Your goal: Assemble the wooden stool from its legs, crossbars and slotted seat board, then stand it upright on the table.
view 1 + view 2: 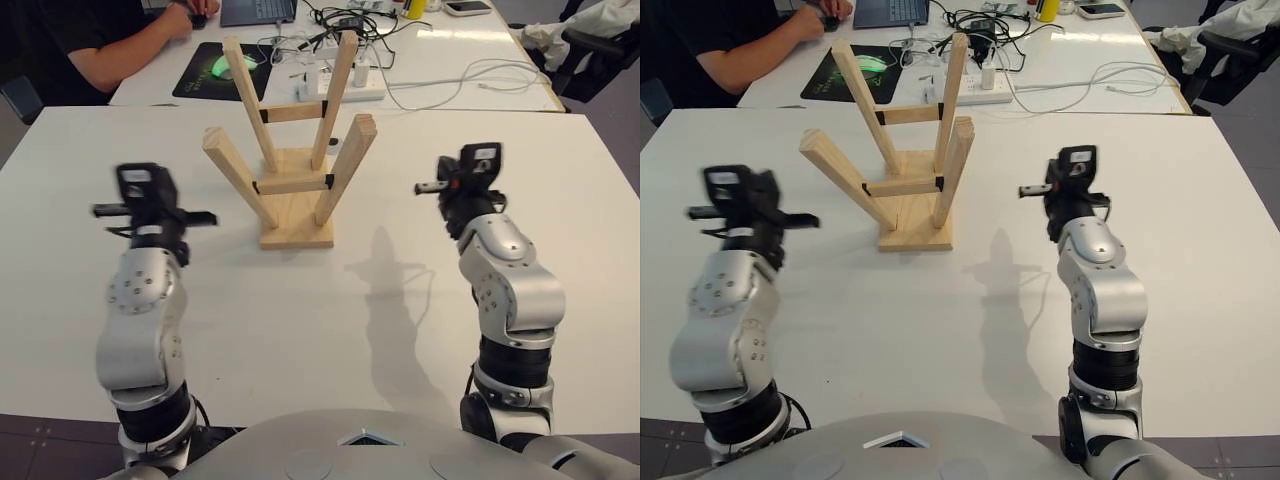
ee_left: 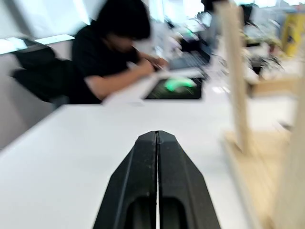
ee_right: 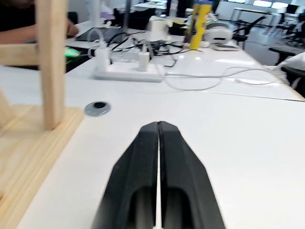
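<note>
Looks down to the last step: wooden stool (image 1: 295,170) upside down near the middle of the counter, slotted seat board (image 1: 297,228) flat on it, legs (image 1: 338,95) and crossbars (image 1: 292,112) up. Left tool (image 2: 157,138) and right tool (image 3: 158,126) both pressed together, holding nothing, either side of the stool and apart from it. Calls next for spreading a tool, gripping a leg and tipping the stool onto its feet.
</note>
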Controlling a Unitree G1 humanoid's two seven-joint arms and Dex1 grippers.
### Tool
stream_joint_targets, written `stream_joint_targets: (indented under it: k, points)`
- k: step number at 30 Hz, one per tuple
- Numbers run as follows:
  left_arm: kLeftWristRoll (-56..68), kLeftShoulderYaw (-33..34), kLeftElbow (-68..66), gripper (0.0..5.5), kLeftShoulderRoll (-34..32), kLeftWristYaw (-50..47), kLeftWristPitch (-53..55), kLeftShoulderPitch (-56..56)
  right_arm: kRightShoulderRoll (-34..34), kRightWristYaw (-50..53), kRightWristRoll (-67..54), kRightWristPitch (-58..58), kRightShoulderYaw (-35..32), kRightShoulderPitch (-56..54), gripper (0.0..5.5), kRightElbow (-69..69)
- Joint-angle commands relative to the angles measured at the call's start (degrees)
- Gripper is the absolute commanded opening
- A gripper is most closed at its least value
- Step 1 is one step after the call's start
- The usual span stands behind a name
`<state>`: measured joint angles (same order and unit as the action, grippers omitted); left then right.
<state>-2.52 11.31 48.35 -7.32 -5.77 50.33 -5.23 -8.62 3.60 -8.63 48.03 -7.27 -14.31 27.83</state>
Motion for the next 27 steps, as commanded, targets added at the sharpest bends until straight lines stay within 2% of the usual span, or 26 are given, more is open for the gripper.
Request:
stream_joint_targets:
  k: [1, 5, 8, 14, 20, 23, 27]
  points:
    - [1.35, -5.29, 0.88, 0.0, 0.15, 2.54, -4.69, -4.05, 3.78, -0.77, -2.41, -1.64, 1.64, -3.41, 0.02, 3.14]
    - [4.3, -20.58, -4.01, 0.0, -1.38, 10.02, 0.11, -6.29, 6.04, -11.08, -8.52, 1.75, 18.03, -4.95, 0.02, 5.05]
    - [4.13, -23.11, -5.33, 0.0, -2.36, 11.02, 2.69, -5.04, 3.12, -15.27, -10.13, 5.17, 24.92, -2.98, 0.02, 6.91]
    - [0.61, -15.99, -3.43, 0.0, -5.0, 8.37, 0.53, -4.73, -2.06, -6.64, -1.61, 3.84, 12.0, -0.91, 0.02, 0.42]
    - [-1.02, -13.43, -1.83, 0.0, -7.17, 9.15, -6.7, -6.91, -2.53, -7.92, -0.18, -1.02, 11.75, -0.32, 0.02, -0.21]
    - [2.51, -16.98, -3.69, 0.0, -5.5, 12.24, -6.38, -5.79, -1.18, -7.65, 0.0, -2.32, 12.11, -0.77, 0.02, -1.47]
    - [4.96, -26.22, -7.21, 0.0, -4.74, 16.4, -1.22, -6.96, 0.0, -7.6, 0.23, -3.43, 11.86, -2.93, 0.02, -3.37]
